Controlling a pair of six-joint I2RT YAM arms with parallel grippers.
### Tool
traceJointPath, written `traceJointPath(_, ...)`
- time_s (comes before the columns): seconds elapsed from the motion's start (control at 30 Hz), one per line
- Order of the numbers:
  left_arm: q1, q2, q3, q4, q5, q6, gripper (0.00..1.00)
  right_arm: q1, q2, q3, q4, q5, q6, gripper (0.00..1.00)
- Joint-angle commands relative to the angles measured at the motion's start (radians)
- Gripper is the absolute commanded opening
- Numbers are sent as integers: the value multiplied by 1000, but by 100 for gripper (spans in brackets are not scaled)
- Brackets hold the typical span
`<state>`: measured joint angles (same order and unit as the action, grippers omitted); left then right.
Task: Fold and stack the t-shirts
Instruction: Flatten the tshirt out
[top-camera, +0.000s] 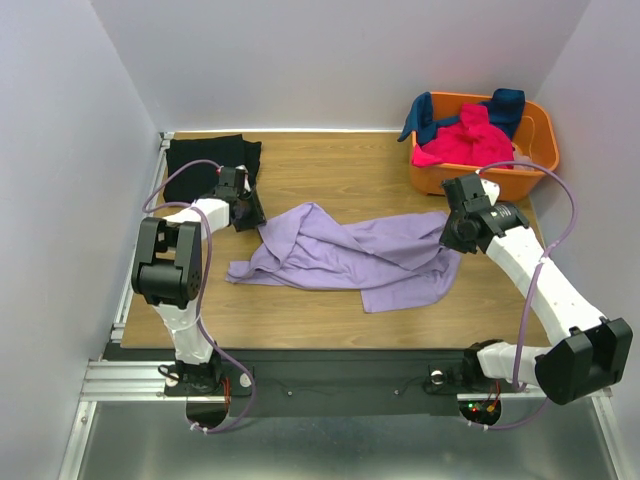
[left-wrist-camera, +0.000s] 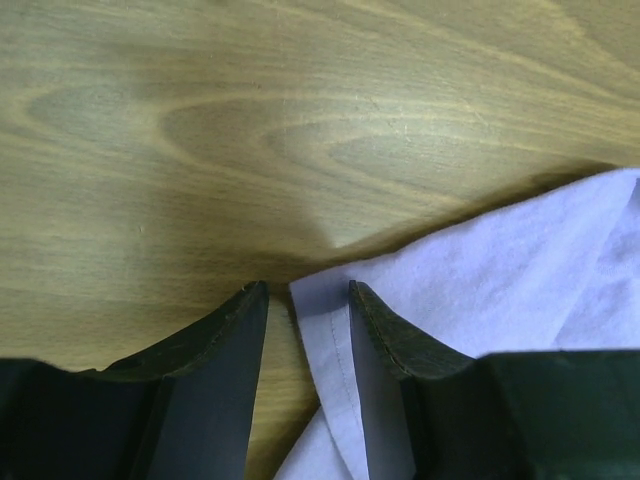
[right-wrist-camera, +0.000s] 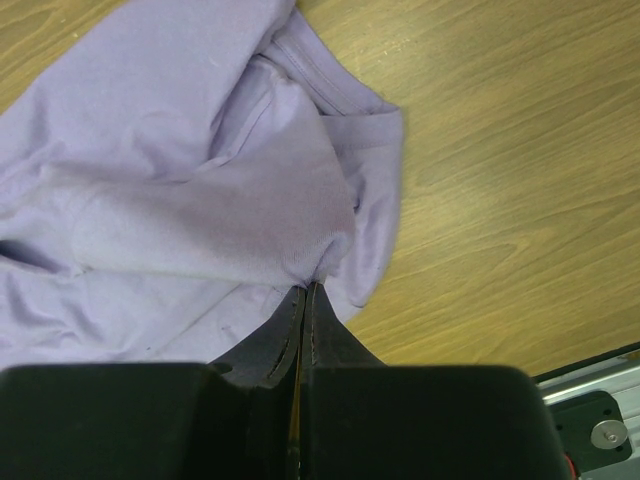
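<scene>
The lavender-purple t-shirt lies crumpled across the middle of the table. My left gripper is at its upper left corner. In the left wrist view the gripper is open, with a hemmed corner of the lavender shirt lying between the jaws on the wood. My right gripper is at the shirt's right end. In the right wrist view it is shut on a fold of the lavender cloth. A folded black t-shirt lies at the back left, just behind my left gripper.
An orange basket stands at the back right, holding a hot-pink shirt and a dark teal-blue shirt. White walls close in the left, back and right sides. A metal rail runs along the near edge.
</scene>
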<state>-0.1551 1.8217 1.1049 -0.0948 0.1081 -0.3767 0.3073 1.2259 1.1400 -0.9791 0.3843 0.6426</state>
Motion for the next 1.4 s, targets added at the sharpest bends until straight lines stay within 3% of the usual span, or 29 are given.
traceJointPath(0.0,2,10,36,13,13,-2,50,-7,1,41,25,-2,-6,0)
traceJointPath(0.17,0,30,39,24,39,-11,46,-5,6,38,33,-8,-4,0)
traceJointPath(0.27,-3,39,36,24,51,-14,23,-7,9,41,34,-7,-3,0)
traceJointPath(0.3,-3,39,35,24,51,-16,0,-7,9,41,34,-5,-3,0)
traceJointPath(0.5,-1,4,41,20,47,-24,0,-7,12,50,46,-9,8,0)
traceJointPath(0.83,66,-321,200,-92,-166,10,0,-17,23,193,54,74,-38,1)
traceJointPath(1.1,187,-554,291,-140,-258,16,0,-97,113,505,79,82,-178,1)
traceJointPath(1.37,216,-706,368,-192,-237,-17,0,-181,214,802,105,16,-297,0)
